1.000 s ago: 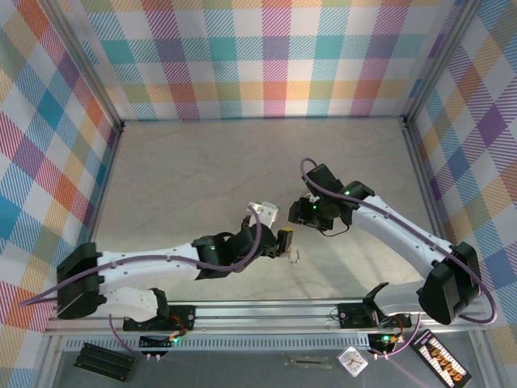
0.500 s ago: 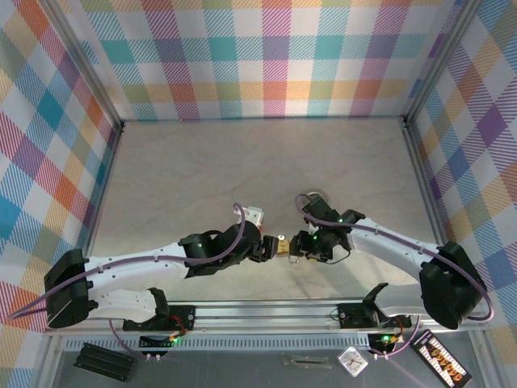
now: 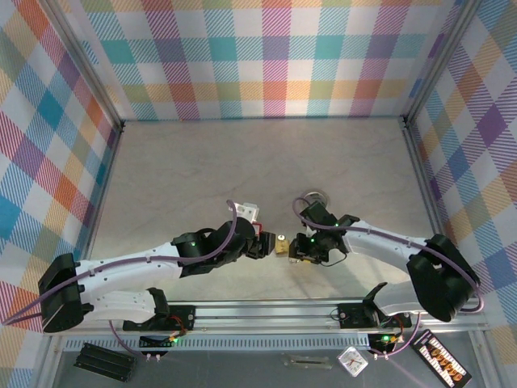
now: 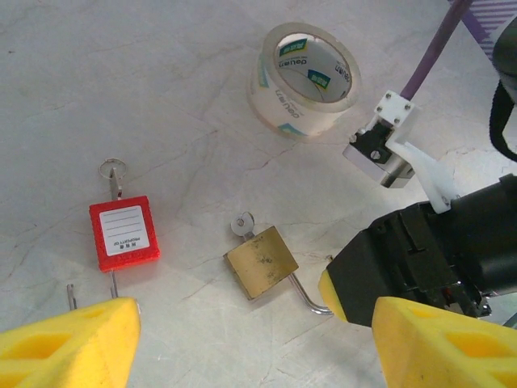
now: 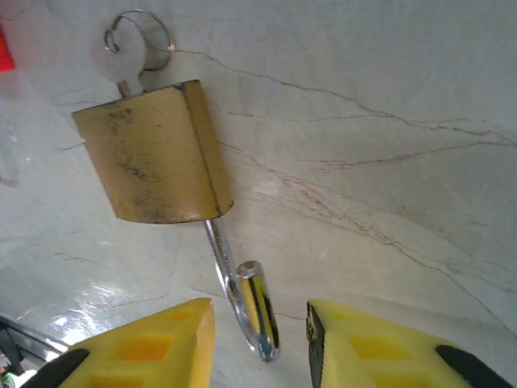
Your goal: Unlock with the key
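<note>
The brass padlock (image 5: pixel 153 153) lies flat on the surface (image 4: pixel 161 97), with its key (image 5: pixel 129 69) at 11 o'clock and its shackle (image 5: pixel 242 303) sticking out toward 5 o'clock. The right end effector (image 5: pixel 260 331) is narrow, with a finger on each side of the shackle and small gaps showing. The left end effector (image 4: pixel 254 343) gapes wide nearby. A red padlock (image 4: pixel 123 235) lies at the brass padlock's 9 o'clock.

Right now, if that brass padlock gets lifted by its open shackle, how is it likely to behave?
The brass padlock looks solid metal, so probably heavy for its size. Its shackle is a thin shiny rod, likely slippery, so the body may swing when pinched there. The key in its base might snag or wobble.
</note>
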Robot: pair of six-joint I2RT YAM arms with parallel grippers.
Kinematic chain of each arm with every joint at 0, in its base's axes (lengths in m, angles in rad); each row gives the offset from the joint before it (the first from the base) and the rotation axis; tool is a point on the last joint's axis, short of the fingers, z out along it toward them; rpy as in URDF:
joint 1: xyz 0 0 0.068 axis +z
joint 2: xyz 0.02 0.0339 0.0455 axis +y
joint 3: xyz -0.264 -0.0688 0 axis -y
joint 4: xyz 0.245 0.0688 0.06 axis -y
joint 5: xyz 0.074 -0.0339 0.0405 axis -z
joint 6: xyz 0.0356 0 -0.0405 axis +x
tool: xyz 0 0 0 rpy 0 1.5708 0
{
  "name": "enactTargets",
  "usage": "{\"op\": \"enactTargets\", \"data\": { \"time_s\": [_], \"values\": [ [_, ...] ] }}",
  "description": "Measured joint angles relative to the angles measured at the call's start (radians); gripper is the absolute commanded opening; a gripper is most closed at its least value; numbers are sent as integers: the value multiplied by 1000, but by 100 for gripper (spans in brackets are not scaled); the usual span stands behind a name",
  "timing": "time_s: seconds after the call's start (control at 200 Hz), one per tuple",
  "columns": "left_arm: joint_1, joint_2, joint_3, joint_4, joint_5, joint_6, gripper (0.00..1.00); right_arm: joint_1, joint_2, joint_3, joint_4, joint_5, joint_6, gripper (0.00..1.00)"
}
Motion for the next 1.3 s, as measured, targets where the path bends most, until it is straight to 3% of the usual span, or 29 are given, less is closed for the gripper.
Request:
{"op": "enactTargets", "data": {
  "time_s": [0.33,0.585,0.82,1.045,1.3],
  "values": [
    [1,-31,-8,-40,-4,0,76,0,5,0,7,10,-10,0],
    [9,-76,-37,-56,-18,0,76,1,-114,104,-195,110,-57,0],
    [16,-124,-71,-63,-19,0,76,1,-106,276,-511,346,-142,0],
    [26,-189,-98,-77,-24,0,76,16,-7,346,-718,555,-153,0],
    [27,-237,-121,-109,-31,0,76,134,273,470,-842,724,-107,0]
  ]
}}
